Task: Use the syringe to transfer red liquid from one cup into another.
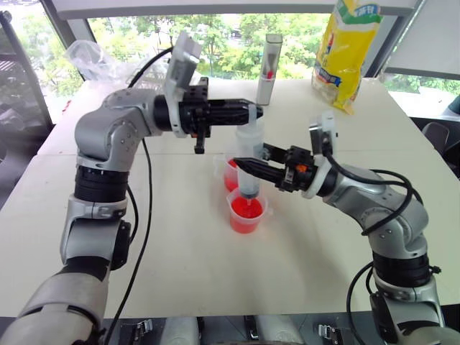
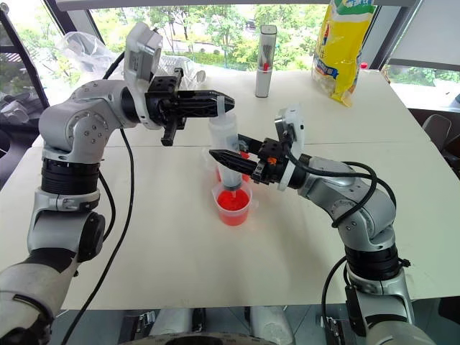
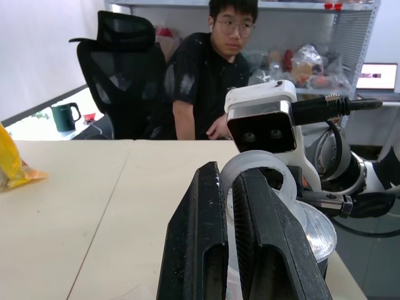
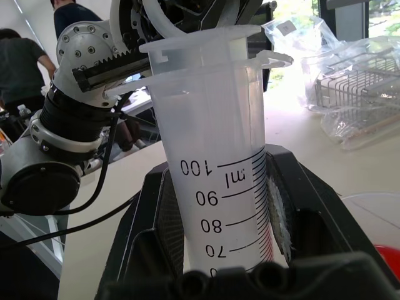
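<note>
On the desk (image 1: 180, 251) the syringe (image 1: 249, 169) stands upright with its tip down in the near cup (image 1: 247, 213), which holds red liquid (image 1: 245, 210); a second cup (image 1: 230, 172) sits just behind that near cup, slightly to the left. The right gripper (image 1: 248, 165) reaches the syringe's barrel from the right of the near cup, and the left gripper (image 1: 248, 111) reaches its top from the left, above it. Well behind the near cup stand an upright tube (image 1: 269, 68) and, further right, a bag (image 1: 345, 50).
</note>
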You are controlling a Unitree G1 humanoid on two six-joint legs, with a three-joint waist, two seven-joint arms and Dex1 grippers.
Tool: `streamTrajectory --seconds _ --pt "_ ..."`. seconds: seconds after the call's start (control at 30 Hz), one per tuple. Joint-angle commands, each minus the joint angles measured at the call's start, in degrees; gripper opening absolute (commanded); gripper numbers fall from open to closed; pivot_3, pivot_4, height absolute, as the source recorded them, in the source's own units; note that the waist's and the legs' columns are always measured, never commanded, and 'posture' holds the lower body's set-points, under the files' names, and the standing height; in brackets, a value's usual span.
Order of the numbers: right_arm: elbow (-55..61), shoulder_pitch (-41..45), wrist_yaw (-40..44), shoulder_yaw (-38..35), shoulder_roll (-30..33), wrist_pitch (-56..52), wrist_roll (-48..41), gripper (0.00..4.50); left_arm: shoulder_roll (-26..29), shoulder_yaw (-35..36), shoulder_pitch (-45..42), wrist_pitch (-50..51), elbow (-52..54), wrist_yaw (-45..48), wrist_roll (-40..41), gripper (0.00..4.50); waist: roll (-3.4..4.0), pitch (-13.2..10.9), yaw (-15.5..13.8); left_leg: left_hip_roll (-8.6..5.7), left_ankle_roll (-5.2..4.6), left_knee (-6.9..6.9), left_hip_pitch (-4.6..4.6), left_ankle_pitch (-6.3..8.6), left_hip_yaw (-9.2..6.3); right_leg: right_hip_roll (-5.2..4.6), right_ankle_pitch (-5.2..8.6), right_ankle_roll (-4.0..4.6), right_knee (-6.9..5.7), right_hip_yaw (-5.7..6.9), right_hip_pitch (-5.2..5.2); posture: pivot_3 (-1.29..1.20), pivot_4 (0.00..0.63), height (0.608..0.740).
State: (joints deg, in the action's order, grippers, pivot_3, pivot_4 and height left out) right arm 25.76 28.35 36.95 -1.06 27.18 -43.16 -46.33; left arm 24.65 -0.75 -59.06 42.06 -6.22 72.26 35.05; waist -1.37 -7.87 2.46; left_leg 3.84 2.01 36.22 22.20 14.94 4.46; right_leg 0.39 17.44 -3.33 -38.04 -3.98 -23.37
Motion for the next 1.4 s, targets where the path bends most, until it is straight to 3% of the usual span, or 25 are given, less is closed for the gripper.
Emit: streamTrajectory --seconds 0.03,0.27,0.73,0.9,1.13,1.23,1.4 --pt "3.51 3.62 -1.20 -3.27 -0.65 2.24 -1.99 1.44 -1.21 -2.13 -1.10 2.20 0.78 0.41 1.60 1.05 0.00 0.00 -0.02 0.00 0.00 0.00 0.00 0.00 0.00 0.00 0.00 0.00 0.00 0.00 0.00 0.00 0.150 0.740" --pt "3.63 2.89 -1.18 -2.79 -0.59 2.00 -1.47 1.44 1.95 0.31 -1.08 1.23 -0.33 -0.40 0.60 4.47 0.00 0.00 0.08 0.00 0.00 -0.01 -0.01 0.00 -0.01 0.00 0.00 0.00 0.00 0.00 -0.01 0.00 0.150 0.740" --pt "3.23 2.52 -0.81 -2.18 0.44 1.54 -1.34 1.44 20.02 7.16 5.99 -2.27 -4.59 -0.15 -2.16 4.49 -0.01 -0.01 0.02 0.04 0.00 -0.04 0.02 0.00 0.01 -0.02 0.01 0.01 0.01 0.00 -0.05 0.00 0.150 0.740" --pt "0.24 7.15 -2.72 -1.96 3.68 -3.41 -0.13 1.44 18.71 8.19 9.90 -0.75 0.88 -2.47 0.10 4.49 -0.01 -0.01 -0.43 0.02 0.00 0.01 0.04 0.00 0.02 -0.11 0.01 0.01 0.02 0.03 -0.03 0.00 0.150 0.740" --pt "-19.10 27.77 -13.43 -8.45 6.77 -27.95 -5.22 1.44 16.10 8.34 15.00 -0.74 6.97 -6.12 1.71 4.49 0.01 -0.01 0.06 0.04 0.00 -0.03 0.00 0.00 0.08 -0.12 0.00 0.02 -0.04 -0.06 -0.08 0.00 0.150 0.740" --pt "-28.20 35.65 -14.59 -6.41 9.06 -35.02 -1.25 1.44 15.49 8.75 16.87 -0.37 9.25 -7.67 2.44 4.49 0.03 -0.02 0.07 0.08 -0.01 -0.18 0.02 0.00 0.07 -0.08 0.02 0.05 0.02 -0.09 -0.16 0.00 0.150 0.740" --pt "-38.86 39.53 -14.56 3.47 11.74 -40.76 7.62 1.44 15.72 8.36 20.46 -1.41 12.63 -9.45 1.88 4.49 0.01 -0.01 0.12 0.06 -0.03 -0.18 0.11 0.01 0.08 -0.10 0.03 0.08 0.09 -0.12 -0.20 0.00 0.150 0.740"
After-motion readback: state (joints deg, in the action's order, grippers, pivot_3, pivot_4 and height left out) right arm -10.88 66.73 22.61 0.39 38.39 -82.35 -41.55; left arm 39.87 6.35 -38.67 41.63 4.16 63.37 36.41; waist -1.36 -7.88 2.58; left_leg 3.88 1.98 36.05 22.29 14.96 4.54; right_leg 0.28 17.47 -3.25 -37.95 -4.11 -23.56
